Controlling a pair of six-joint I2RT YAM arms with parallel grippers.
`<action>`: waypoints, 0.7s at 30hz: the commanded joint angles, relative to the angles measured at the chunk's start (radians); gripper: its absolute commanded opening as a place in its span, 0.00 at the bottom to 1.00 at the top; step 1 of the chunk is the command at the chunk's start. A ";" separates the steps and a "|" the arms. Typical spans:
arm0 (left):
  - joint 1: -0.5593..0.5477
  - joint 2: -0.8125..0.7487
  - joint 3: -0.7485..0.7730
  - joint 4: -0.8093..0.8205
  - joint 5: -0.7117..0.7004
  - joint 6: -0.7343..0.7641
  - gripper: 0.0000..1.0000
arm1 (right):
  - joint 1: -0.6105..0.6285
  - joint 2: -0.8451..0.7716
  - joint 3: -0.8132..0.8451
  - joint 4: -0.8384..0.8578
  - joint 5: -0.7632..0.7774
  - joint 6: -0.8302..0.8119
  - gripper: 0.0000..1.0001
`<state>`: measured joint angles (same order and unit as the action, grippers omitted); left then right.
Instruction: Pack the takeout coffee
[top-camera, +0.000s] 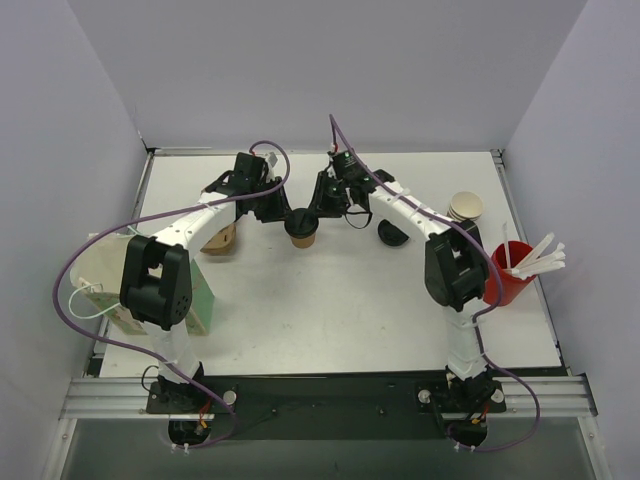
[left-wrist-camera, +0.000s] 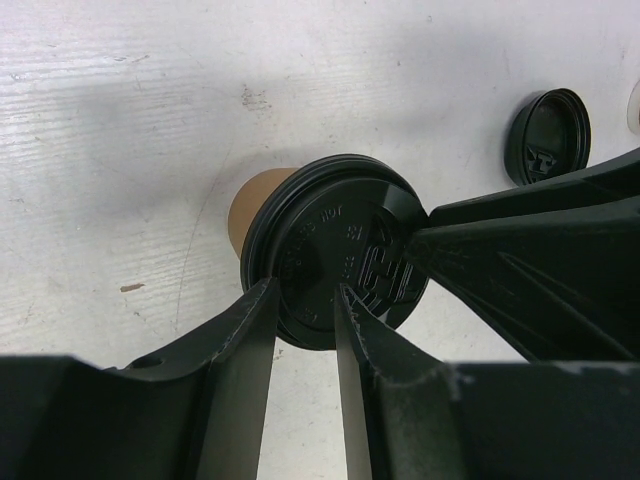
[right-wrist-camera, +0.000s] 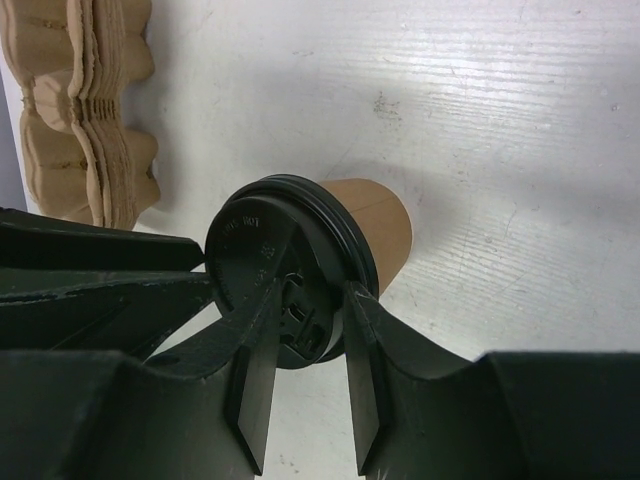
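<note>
Left end effector (left-wrist-camera: 305, 292): fingers a narrow slit apart, gripping nothing, tips over the lid (left-wrist-camera: 330, 240). Right end effector (right-wrist-camera: 310, 290): wider, also empty. The takeout coffee (top-camera: 301, 232) stands upright mid-counter (top-camera: 330, 310), directly beneath both, and I judge neither arm nearer. The carrier stack (right-wrist-camera: 85, 110) lies to the left.

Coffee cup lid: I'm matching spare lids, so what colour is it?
Black; the lid shows best in the left wrist view.

Top view: left arm (top-camera: 203, 223) covers most of cup carrier (top-camera: 224, 241); left claw (top-camera: 285, 216) and right claw (top-camera: 317, 211) overlap takeout coffee (top-camera: 301, 233); wrist views: lid (left-wrist-camera: 320, 240) hides cup base; embossed text partly readable; carrier cropped top-left in right wrist view.
</note>
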<state>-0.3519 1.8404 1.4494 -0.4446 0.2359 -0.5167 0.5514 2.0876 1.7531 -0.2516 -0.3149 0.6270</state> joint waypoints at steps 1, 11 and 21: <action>-0.004 -0.003 0.034 0.003 -0.020 0.006 0.39 | 0.005 0.034 0.040 -0.028 0.005 -0.009 0.27; -0.004 0.002 0.042 -0.019 -0.033 0.017 0.39 | 0.007 0.043 0.040 -0.052 0.030 -0.001 0.21; -0.002 0.010 0.049 -0.037 -0.037 0.027 0.39 | 0.007 0.048 0.043 -0.058 0.031 0.003 0.20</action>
<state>-0.3527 1.8408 1.4559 -0.4599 0.2153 -0.5117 0.5514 2.1098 1.7676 -0.2672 -0.3023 0.6273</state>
